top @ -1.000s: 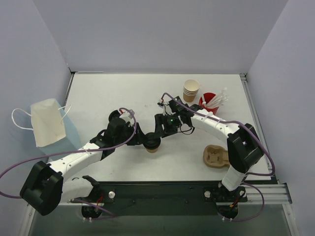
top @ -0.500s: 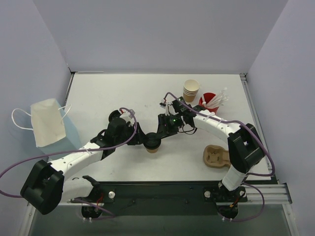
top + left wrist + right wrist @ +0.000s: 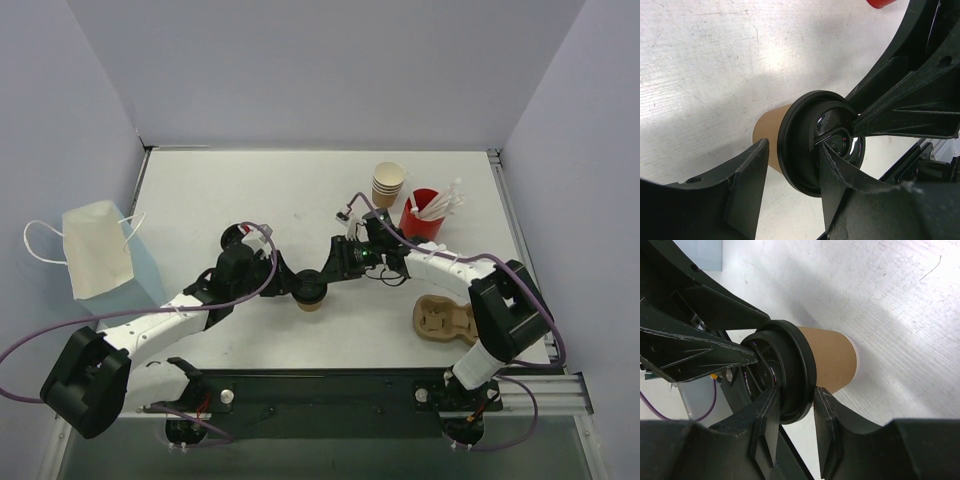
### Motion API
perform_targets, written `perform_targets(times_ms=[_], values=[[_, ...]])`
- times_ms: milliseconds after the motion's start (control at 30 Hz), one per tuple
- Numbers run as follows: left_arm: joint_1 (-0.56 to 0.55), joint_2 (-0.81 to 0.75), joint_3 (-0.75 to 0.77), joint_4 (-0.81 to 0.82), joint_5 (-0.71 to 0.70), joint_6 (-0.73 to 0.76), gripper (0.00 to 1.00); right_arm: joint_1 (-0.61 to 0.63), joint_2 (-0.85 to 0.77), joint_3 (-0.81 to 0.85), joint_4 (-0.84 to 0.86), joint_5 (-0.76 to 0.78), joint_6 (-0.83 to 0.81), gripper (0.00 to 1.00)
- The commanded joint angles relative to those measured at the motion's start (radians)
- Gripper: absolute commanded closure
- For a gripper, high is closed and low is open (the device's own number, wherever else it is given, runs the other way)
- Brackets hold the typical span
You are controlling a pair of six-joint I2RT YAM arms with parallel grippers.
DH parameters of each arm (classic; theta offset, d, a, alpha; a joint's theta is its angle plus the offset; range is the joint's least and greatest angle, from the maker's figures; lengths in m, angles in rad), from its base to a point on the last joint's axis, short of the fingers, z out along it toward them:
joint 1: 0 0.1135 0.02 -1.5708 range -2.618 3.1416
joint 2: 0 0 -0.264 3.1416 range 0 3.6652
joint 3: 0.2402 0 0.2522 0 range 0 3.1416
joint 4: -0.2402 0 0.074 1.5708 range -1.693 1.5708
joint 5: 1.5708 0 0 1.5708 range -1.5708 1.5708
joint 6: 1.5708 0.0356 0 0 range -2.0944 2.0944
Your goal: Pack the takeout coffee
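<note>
Top view: the takeout coffee (image 3: 310,292) sits upright near the middle of the table (image 3: 250,190). The left gripper (image 3: 295,286) and right gripper (image 3: 326,281) meet at it from opposite sides.

Left wrist: the left fingers (image 3: 747,180) pinch the lid's rim. One right fingertip rests on the lid's top.

Right wrist: the right fingers (image 3: 765,425) pinch the lid's rim.
</note>
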Motion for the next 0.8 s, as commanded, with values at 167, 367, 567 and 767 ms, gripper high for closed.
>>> perform_targets(times_ms=[167, 367, 567, 767], values=[[0.0, 0.017, -0.042, -0.149, -0.089, 0.043, 0.48, 0.011, 0.063, -0.117, -0.065, 0.164, -0.011, 0.73], [0.0, 0.001, 0.091, -0.218, -0.057, 0.049, 0.46, 0.011, -0.023, 0.029, -0.188, 0.151, -0.003, 0.61], [0.003, 0.017, 0.284, -0.297, -0.031, 0.072, 0.35, 0.007, -0.056, 0.187, -0.326, 0.167, -0.035, 0.49], [0.011, 0.047, 0.456, -0.384, -0.023, 0.115, 0.27, 0.005, -0.113, 0.224, -0.404, 0.273, -0.054, 0.39]])
